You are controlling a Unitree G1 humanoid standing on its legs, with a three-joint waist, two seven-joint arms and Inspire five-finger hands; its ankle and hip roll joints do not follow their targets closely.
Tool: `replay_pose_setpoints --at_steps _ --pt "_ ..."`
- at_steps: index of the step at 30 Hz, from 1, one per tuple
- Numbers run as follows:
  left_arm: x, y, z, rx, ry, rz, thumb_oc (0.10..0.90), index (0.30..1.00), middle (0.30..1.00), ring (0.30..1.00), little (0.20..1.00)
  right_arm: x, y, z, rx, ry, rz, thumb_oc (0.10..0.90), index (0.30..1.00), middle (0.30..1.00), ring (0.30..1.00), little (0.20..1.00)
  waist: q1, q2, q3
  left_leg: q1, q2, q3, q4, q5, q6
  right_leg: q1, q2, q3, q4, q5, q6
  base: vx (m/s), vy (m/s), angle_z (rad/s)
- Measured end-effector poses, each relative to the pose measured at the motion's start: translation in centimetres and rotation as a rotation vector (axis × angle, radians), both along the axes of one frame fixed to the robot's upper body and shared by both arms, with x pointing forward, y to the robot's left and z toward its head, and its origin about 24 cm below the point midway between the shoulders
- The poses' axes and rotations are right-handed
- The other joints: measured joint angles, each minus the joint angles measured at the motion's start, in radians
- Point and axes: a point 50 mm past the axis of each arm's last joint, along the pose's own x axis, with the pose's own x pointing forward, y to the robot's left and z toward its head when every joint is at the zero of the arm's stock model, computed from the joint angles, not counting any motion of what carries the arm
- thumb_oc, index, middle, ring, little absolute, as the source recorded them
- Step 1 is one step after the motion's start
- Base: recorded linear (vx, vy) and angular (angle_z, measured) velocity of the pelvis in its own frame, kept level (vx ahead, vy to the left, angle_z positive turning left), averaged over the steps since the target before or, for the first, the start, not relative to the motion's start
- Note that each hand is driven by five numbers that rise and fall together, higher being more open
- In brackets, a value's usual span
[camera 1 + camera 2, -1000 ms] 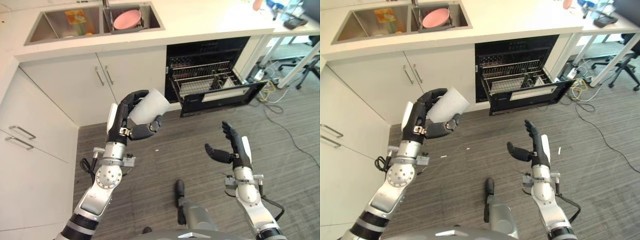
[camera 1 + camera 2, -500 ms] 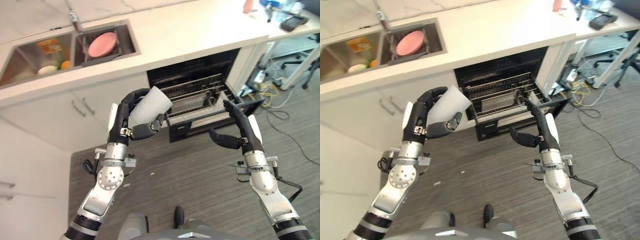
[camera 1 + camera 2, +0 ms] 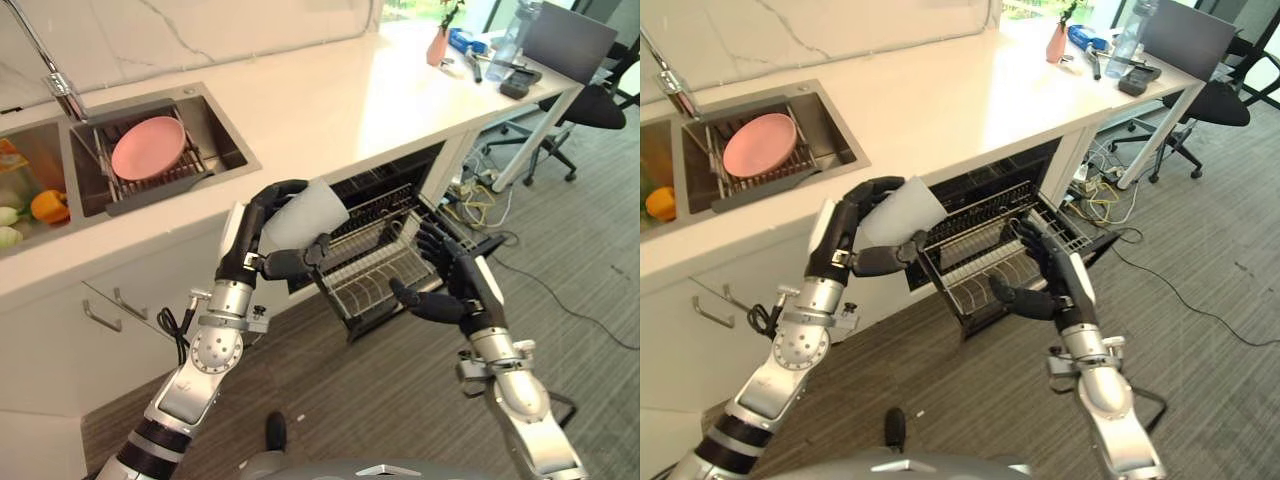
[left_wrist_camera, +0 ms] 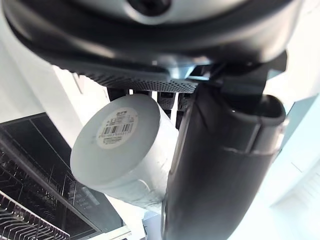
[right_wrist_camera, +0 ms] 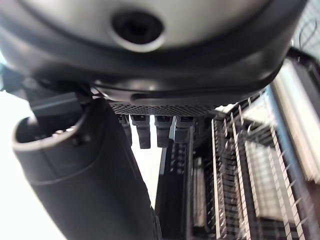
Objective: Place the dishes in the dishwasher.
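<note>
Left eye view: the left hand (image 3: 262,232) has fingers and thumb curled round a white cup (image 3: 305,212), held above the left end of the pulled-out dishwasher rack (image 3: 375,270). The right hand (image 3: 457,288), fingers spread and relaxed, appears to hover just over the rack's near right corner. A pink plate (image 3: 148,147) lies in the sink (image 3: 218,140).

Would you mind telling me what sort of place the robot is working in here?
Most likely a kitchen set up beside an office area: a sink set into a white counter, an open dishwasher with a wire rack, and a desk with an office chair beyond.
</note>
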Motion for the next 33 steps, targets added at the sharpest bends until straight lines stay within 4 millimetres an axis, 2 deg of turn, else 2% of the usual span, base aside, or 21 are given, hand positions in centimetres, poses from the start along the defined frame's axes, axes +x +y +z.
replay_pose_setpoints --at_steps 1,2,3,4,5,6,7,8,9,10,11,13,16,23,25,27,33 --pt "0.3 -0.3 0.5 0.005 -0.021 -0.013 0.400 0.300 0.300 0.300 0.300 0.4 0.7 0.4 0.004 -0.020 0.033 0.800 0.900 0.900 0.900 0.900 0.004 0.000 0.000 0.003 -0.013 0.014 0.000 -0.010 0.015 -0.035 -0.024 0.009 -0.018 0.003 0.006 -0.04 0.198 -0.37" --pt "0.6 -0.6 1.0 0.025 -0.049 -0.021 0.400 0.300 0.300 0.300 0.300 1.0 1.4 1.0 0.008 -0.046 0.065 0.800 0.900 0.900 0.900 0.900 0.010 0.001 0.002 0.002 -0.021 0.036 0.000 -0.016 0.023 -0.101 -0.045 0.022 -0.010 0.017 0.029 -0.03 0.115 -0.29" --pt "0.6 -0.6 1.0 0.025 -0.049 -0.021 0.400 0.300 0.300 0.300 0.300 1.0 1.4 1.0 0.008 -0.046 0.065 0.800 0.900 0.900 0.900 0.900 0.010 0.001 0.002 0.002 -0.021 0.036 0.000 -0.016 0.023 -0.101 -0.045 0.022 -0.010 0.017 0.029 -0.09 0.247 -0.36" --pt "1.2 -1.0 1.5 0.051 -0.072 -0.037 0.400 0.300 0.300 0.300 0.300 1.7 2.3 1.8 0.019 -0.084 0.103 0.800 0.900 0.900 0.900 0.900 0.007 0.002 0.004 0.010 -0.023 0.055 0.000 -0.025 0.035 -0.206 -0.051 0.041 0.027 0.051 0.071 -0.07 0.179 -0.35" --pt "1.4 -1.1 1.8 0.053 -0.087 -0.038 0.400 0.300 0.300 0.300 0.300 2.2 2.9 2.3 0.049 -0.105 0.128 0.800 0.900 0.900 0.900 0.900 0.012 -0.006 0.015 0.030 -0.022 0.086 0.000 -0.031 0.031 -0.259 -0.046 0.019 0.036 0.115 0.082 -0.07 0.179 -0.35" --pt "1.4 -1.1 1.8 0.053 -0.087 -0.038 0.400 0.300 0.300 0.300 0.300 2.2 2.9 2.3 0.049 -0.105 0.128 0.800 0.900 0.900 0.900 0.900 0.012 -0.006 0.015 0.030 -0.022 0.086 0.000 -0.031 0.031 -0.259 -0.046 0.019 0.036 0.115 0.082 0.02 0.044 -0.61" --pt "1.5 -0.7 2.0 0.060 -0.097 -0.020 0.400 0.300 0.300 0.300 0.300 2.8 3.9 3.0 0.096 -0.133 0.158 0.800 0.900 0.900 0.900 0.900 0.032 -0.018 0.024 0.050 -0.016 0.122 0.000 -0.042 0.023 -0.301 -0.047 -0.026 0.042 0.183 0.055 0.03 0.071 -0.53" --pt "1.6 -0.7 1.7 0.053 -0.083 -0.015 0.400 0.300 0.300 0.300 0.300 3.0 4.1 3.5 0.111 -0.158 0.176 0.800 0.900 0.900 0.900 0.900 0.027 -0.013 0.028 0.071 -0.011 0.131 0.000 -0.057 0.011 -0.306 -0.045 -0.080 0.058 0.183 0.046 0.02 0.079 -0.60" --pt "1.4 -0.8 1.5 0.055 -0.077 -0.016 0.400 0.300 0.300 0.300 0.300 3.1 4.1 3.7 0.127 -0.166 0.182 0.800 0.900 0.900 0.900 0.900 0.025 -0.006 0.026 0.089 -0.003 0.133 -0.001 -0.068 -0.002 -0.270 -0.033 -0.117 0.011 0.187 0.035 0.04 0.018 -0.47" --pt "1.4 -0.6 1.8 0.083 -0.100 -0.007 0.400 0.300 0.300 0.300 0.300 3.4 4.2 4.1 0.143 -0.180 0.188 0.800 0.900 0.900 0.900 0.900 0.040 -0.008 0.021 0.099 0.004 0.162 -0.001 -0.074 -0.016 -0.226 -0.035 -0.174 -0.094 0.200 -0.025 0.06 -0.009 -0.45" --pt "1.4 -0.5 2.2 0.078 -0.119 0.006 0.400 0.300 0.300 0.300 0.300 3.7 4.2 4.6 0.167 -0.197 0.193 0.800 0.900 0.900 0.900 0.900 0.039 0.008 0.020 0.097 0.020 0.167 -0.001 -0.076 -0.029 -0.193 -0.021 -0.205 -0.170 0.243 -0.041 0.11 -0.029 -0.45" --pt "1.6 -0.7 2.6 0.037 -0.144 0.025 0.400 0.300 0.300 0.300 0.300 4.1 4.1 5.1 0.209 -0.210 0.196 0.800 0.900 0.900 0.900 0.900 0.039 0.028 0.012 0.103 0.033 0.172 -0.001 -0.081 -0.047 -0.141 0.021 -0.147 -0.280 0.298 -0.076 0.07 -0.044 -0.17" --pt "1.5 -1.1 3.1 0.016 -0.186 0.042 0.400 0.300 0.300 0.300 0.300 4.6 3.9 5.7 0.255 -0.228 0.196 0.800 0.900 0.900 0.900 0.900 0.039 0.058 -0.001 0.121 0.067 0.182 0.000 -0.086 -0.059 -0.134 0.054 -0.140 -0.277 0.285 -0.097 0.04 -0.052 -0.19" --pt "1.4 -1.2 3.7 -0.018 -0.238 0.089 0.400 0.300 0.300 0.300 0.300 4.6 3.2 6.2 0.321 -0.250 0.171 0.800 0.900 0.900 0.900 0.900 0.035 0.076 -0.013 0.140 0.084 0.151 0.000 -0.086 -0.060 -0.104 0.071 -0.157 -0.276 0.263 -0.109 0.02 -0.045 0.06" --pt "1.3 -1.2 3.9 -0.016 -0.266 0.119 0.400 0.300 0.300 0.300 0.300 4.5 3.7 6.0 0.479 -0.235 0.172 0.800 0.900 0.900 0.900 0.900 0.034 0.083 -0.016 0.140 0.086 0.138 0.000 -0.089 -0.065 -0.095 0.072 -0.172 -0.277 0.257 -0.108 0.00 -0.022 0.20" --pt "1.1 -1.3 4.1 -0.021 -0.298 0.145 0.400 0.300 0.300 0.300 0.300 4.4 4.1 5.9 0.616 -0.235 0.173 0.800 0.900 0.900 0.900 0.900 0.039 0.098 -0.021 0.135 0.090 0.126 0.000 -0.099 -0.086 -0.093 0.074 -0.182 -0.276 0.257 -0.108 0.00 -0.025 0.17" --pt "0.9 -1.6 4.3 -0.046 -0.335 0.183 0.400 0.300 0.300 0.300 0.300 4.4 5.6 5.9 1.032 -0.231 0.209 0.800 0.900 0.900 0.900 0.900 0.059 0.109 -0.028 0.128 0.084 0.106 0.000 -0.099 -0.087 -0.088 0.067 -0.201 -0.276 0.253 -0.104 0.01 -0.019 0.10"
